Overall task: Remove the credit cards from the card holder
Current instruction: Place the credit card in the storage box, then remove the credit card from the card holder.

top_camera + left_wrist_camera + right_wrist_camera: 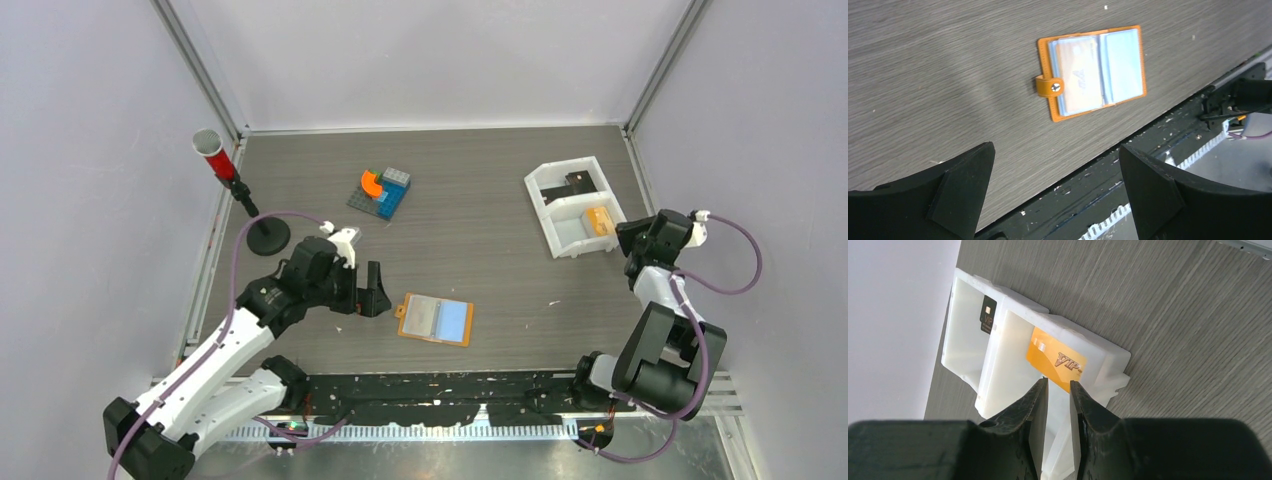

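Two black fingers (1033, 405) of the right gripper (1058, 385) stand slightly parted, a narrow slit between them with nothing pinched in it, their tips poised over the near compartment of a white plastic two-compartment tray (1115, 362). Just beyond the tips, a glossy orange card (1058, 357) lettered "VIP" lies tilted in that compartment. A thin black card (988, 315) sits in the far compartment. The tray stands at the far right of the grey wood-grain table (500, 200). The left gripper (1055, 185) is spread wide and grasps nothing, hanging over the near left part of the table. Just to its right, close to the near edge, the flat tan-orange bifold card holder (1093, 72) lies open with its pale blue clear sleeves facing up and its small snap tab on the left edge. A pale orange card shows through the left sleeve; whether the right sleeve holds one I cannot tell. Farther back sit a cluster of coloured toy bricks (381, 190) and, far left, a red cup on a black stand (212, 150).
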`<state>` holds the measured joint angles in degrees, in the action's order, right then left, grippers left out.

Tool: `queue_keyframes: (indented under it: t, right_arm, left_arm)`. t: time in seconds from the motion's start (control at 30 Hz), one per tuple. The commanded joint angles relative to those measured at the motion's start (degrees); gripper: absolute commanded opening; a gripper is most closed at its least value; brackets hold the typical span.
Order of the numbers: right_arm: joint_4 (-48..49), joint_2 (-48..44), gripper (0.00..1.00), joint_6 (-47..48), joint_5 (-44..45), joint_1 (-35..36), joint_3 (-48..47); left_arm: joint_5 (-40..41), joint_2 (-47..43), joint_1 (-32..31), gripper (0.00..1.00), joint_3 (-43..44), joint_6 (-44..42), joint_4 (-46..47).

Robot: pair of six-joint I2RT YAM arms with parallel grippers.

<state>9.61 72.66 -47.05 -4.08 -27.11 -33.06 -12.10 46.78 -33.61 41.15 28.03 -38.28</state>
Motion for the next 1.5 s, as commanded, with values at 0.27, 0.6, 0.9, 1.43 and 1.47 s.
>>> queue_keyframes:
  t: [0.27, 0.6, 0.9, 1.43, 1.47]
  right_arm:
    - [-13.53, -6.69, 0.34, 6.17, -0.96, 2.87, -8.05]
    - [-19.65, -11.08, 0.34, 7.39, -0.69, 20.99, -8.29]
    - [-18.86, -14.49, 0.38, 6.10, -0.72, 41.71, -4.42]
    - [-20.72, -19.09, 0.46, 4.52, 0.73, 58.08, -0.37]
    - [-20.80, -18.71, 0.47, 4.56, 0.56, 58.38, -0.48]
  left_arm:
    - [-3.69, 9.12, 0.32, 0.89, 1.31, 0.80, 1.29]
    - [-8.11, 19.95, 0.12, 0.86, -1.19, 5.19, 12.98]
    - [-7.95, 33.25, -0.80, 0.78, 1.20, 5.82, 17.09]
    - [-9.07, 34.74, -1.95, 0.06, -1.08, 7.34, 20.41]
    - [-9.92, 34.27, -2.08, 0.02, -1.60, 8.02, 21.32]
